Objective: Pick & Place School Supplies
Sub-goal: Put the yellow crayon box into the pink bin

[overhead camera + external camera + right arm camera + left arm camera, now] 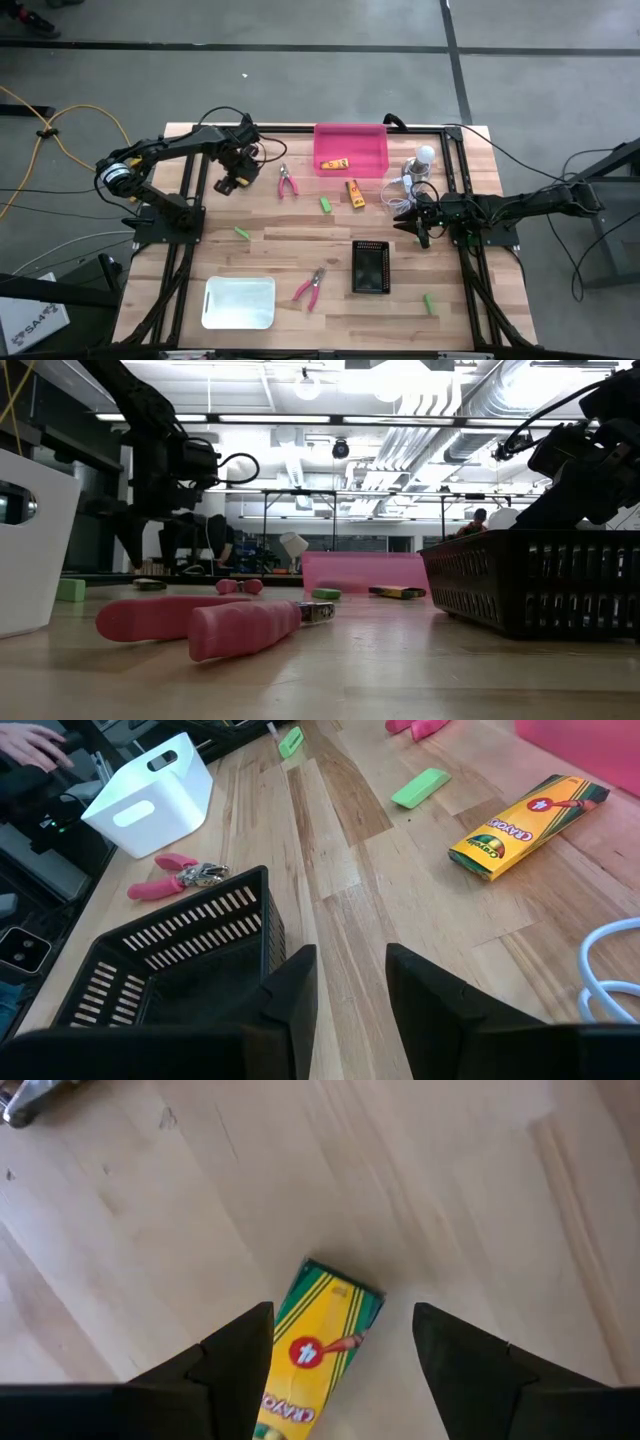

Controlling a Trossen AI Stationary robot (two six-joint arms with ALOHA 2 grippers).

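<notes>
A yellow crayon box [318,1352] lies flat on the wooden bench [300,250] near its far left corner, between the spread fingers [230,1365] of the left gripper [226,180], which is released around it and not touching. A second crayon box [336,163] sits inside the pink bin [350,148] at the far edge, and a third [354,191] lies just in front of that bin. One pair of pink pliers [287,183] lies between the left gripper and the bin; another pair [310,287] lies toward the near edge, between the white bin [239,302] and the black basket [370,267]. Green blocks [325,204] are scattered across the bench. The right gripper [420,228] hovers by the right edge beside the basket, fingers [290,995] slightly apart, grasping nothing.
</notes>
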